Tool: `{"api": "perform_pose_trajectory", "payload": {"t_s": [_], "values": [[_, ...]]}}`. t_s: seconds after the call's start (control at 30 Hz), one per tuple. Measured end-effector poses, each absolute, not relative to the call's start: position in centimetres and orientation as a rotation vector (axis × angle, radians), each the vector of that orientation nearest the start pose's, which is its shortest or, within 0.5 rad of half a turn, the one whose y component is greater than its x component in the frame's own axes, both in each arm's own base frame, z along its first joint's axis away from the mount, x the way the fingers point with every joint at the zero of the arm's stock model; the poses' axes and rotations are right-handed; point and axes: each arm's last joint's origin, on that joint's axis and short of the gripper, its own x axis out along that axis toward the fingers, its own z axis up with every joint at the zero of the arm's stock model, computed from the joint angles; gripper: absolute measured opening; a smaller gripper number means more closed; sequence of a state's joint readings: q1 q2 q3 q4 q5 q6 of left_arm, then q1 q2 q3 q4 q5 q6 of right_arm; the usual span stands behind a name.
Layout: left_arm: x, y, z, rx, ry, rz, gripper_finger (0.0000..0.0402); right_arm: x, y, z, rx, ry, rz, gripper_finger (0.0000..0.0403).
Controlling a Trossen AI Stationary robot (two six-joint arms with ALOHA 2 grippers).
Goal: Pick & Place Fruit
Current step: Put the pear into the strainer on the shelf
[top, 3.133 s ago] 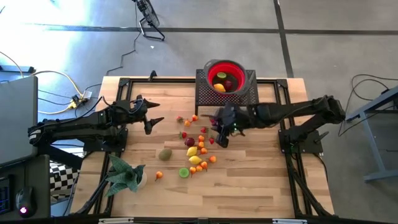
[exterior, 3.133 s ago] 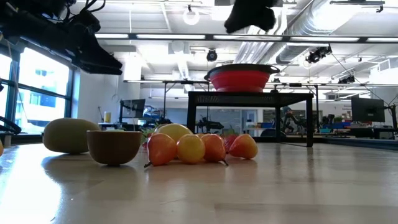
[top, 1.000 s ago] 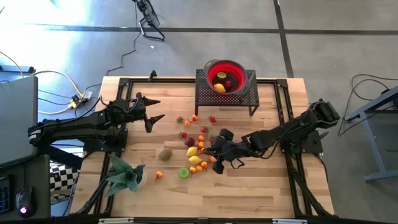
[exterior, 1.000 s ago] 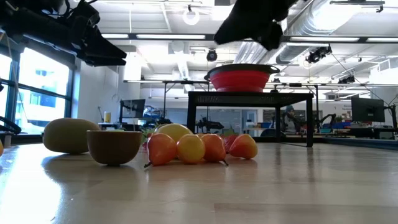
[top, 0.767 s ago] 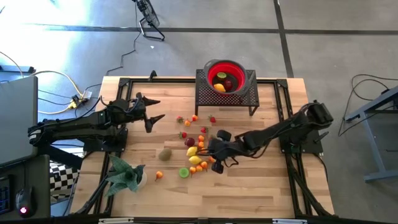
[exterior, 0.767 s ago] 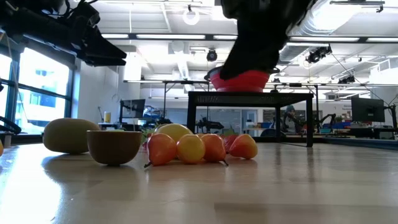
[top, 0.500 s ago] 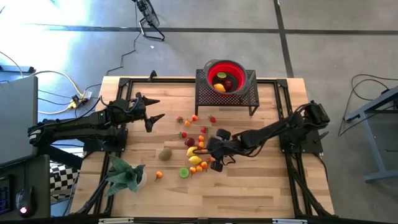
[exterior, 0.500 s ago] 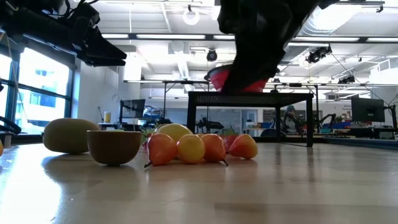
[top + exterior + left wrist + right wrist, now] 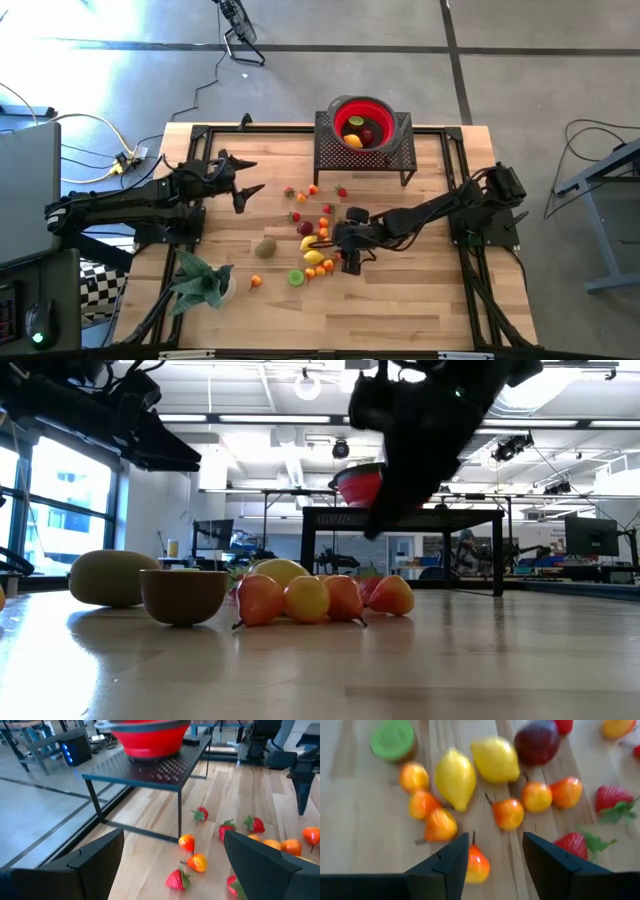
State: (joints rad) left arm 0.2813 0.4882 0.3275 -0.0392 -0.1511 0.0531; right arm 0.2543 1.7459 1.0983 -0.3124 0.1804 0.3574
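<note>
Reaching for the next pick: right tool (image 9: 346, 262) spread and empty, low over the fruit (image 9: 312, 245) scattered mid-bench, one small orange (image 9: 476, 864) between its fingers. Left tool (image 9: 245, 190) released too, parked far-left. Next: drop, clench, carry to the red bowl (image 9: 362, 122).

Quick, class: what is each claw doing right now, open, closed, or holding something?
Left claw: open, empty.
Right claw: open, empty, over the fruit.

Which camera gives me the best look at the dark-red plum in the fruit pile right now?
The right wrist view: the plum fills the frame's edge beside a lemon, unobstructed. The high view shows it only as a tiny dark dot in the pile. In the low and left wrist views I cannot pick it out.
</note>
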Motion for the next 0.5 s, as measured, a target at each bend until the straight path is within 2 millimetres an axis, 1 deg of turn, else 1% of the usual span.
{"api": "perform_pose_trajectory", "payload": {"t_s": [0.17, 0.23, 0.33, 0.4, 0.5], "values": [[12.6, 4.1, 22.6, 0.032, 0.231, 0.425, 0.0337, 34.3, 8.5, 17.0, 0.071, 1.004, -0.086, 0.0156], [12.6, 4.1, 22.6, 0.032, 0.229, 0.426, 0.0337, 34.7, 8.6, 16.5, 0.070, 0.991, -0.075, 0.0149], [12.6, 4.1, 22.6, 0.032, 0.229, 0.424, 0.0337, 34.8, 8.7, 16.1, 0.076, 1.003, -0.056, 0.0145], [12.6, 4.1, 22.6, 0.032, 0.235, 0.422, 0.0337, 35.2, 8.8, 15.8, 0.086, 0.984, -0.044, 0.0145], [12.6, 4.1, 22.6, 0.031, 0.234, 0.423, 0.0337, 35.3, 8.9, 15.0, 0.085, 1.003, -0.039, 0.0145]]}}
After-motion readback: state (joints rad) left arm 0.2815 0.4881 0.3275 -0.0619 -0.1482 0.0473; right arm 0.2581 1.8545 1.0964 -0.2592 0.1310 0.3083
